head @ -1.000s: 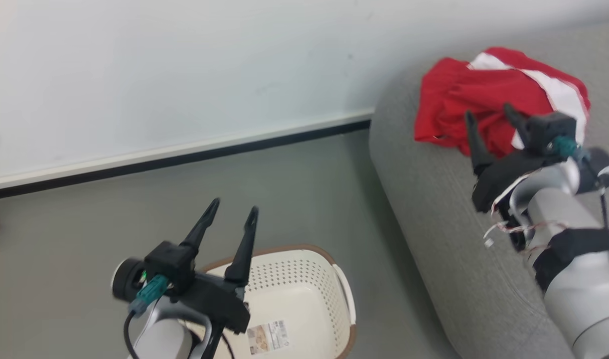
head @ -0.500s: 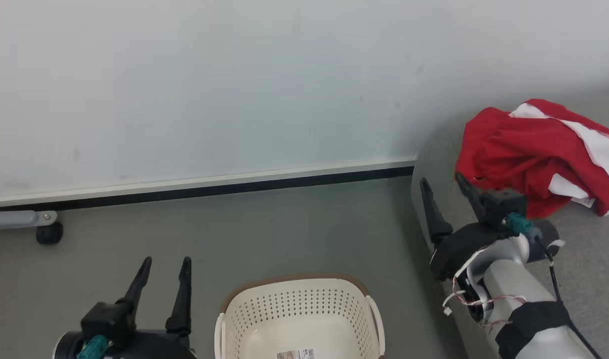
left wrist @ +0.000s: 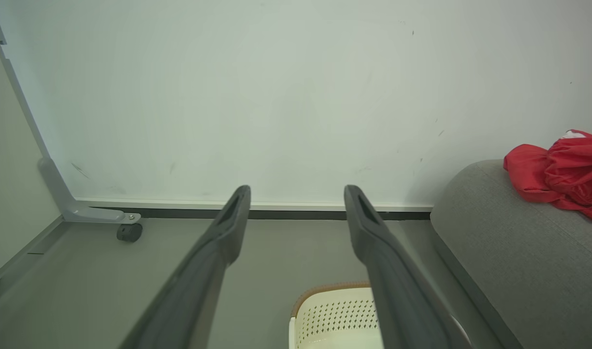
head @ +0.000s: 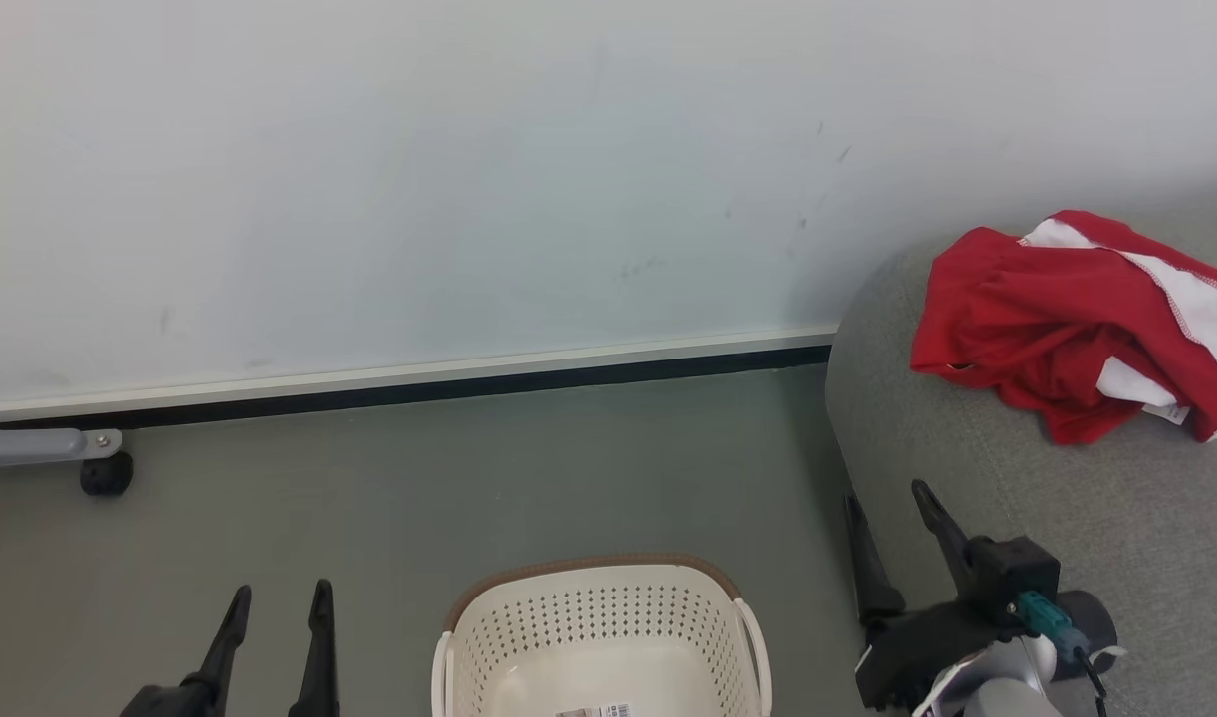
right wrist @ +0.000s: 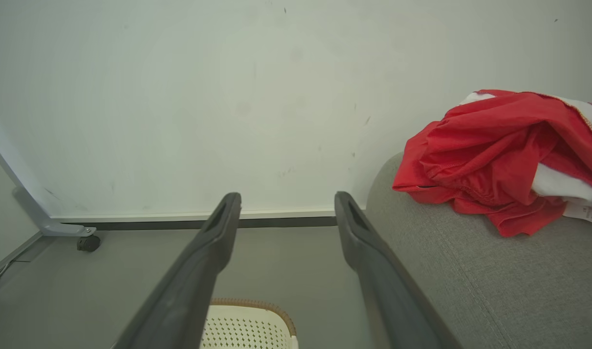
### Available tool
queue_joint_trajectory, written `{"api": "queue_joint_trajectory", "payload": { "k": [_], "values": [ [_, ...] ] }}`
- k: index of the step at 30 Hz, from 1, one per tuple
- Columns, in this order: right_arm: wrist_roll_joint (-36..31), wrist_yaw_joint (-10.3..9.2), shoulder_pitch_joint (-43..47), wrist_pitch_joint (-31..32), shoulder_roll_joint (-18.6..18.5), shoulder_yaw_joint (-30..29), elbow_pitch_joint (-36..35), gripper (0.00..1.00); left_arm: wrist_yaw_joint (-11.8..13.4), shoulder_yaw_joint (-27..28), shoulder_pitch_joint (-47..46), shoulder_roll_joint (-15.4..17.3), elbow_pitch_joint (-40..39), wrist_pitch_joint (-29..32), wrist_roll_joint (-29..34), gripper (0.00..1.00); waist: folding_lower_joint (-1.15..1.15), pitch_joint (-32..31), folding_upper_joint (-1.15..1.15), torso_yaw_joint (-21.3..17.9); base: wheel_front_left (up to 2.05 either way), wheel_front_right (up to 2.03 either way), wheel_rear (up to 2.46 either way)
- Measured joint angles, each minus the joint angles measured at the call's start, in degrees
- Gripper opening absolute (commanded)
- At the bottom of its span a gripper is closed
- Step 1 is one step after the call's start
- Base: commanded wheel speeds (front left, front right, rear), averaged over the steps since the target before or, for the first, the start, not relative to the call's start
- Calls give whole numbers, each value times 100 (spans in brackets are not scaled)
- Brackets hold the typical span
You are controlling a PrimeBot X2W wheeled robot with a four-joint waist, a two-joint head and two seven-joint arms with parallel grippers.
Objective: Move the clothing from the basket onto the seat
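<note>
The red and white clothing [head: 1077, 329] lies bunched on the light-grey seat [head: 1017, 498] at the right; it is also in the left wrist view [left wrist: 562, 174] and the right wrist view [right wrist: 499, 155]. The cream basket [head: 599, 637] with a brown rim stands on the floor at bottom centre, and what I see of its inside holds only a label. My right gripper [head: 887, 518] is open beside the seat's left edge, below the clothing and apart from it. At lower left, my left gripper [head: 278, 602] hangs open over the floor, left of the basket.
A pale wall with a dark baseboard [head: 399, 388] runs across the back. A grey frame leg with a black caster [head: 106, 476] stands at far left. Grey floor [head: 469, 498] lies between the wall, basket and seat.
The head view has shifted between frames. Against the seat, my right gripper has drawn back from the clothing toward the seat's near-left edge. Both grippers sit lower in the head view and stay open.
</note>
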Motion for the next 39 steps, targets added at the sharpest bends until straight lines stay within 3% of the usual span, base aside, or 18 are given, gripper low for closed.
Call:
{"api": "queue_joint_trajectory", "payload": {
  "k": [20,39],
  "values": [
    [-120,-176,1122,0,-104,-227,-1612,100,48,450,471,27,-392,-44,330,100,0,114,0,-61,0,0,0],
    [-260,-225,1330,1,-116,-396,-2034,100,49,599,540,-53,-475,-45,365,100,0,161,0,8,0,0,0]
  ]
}}
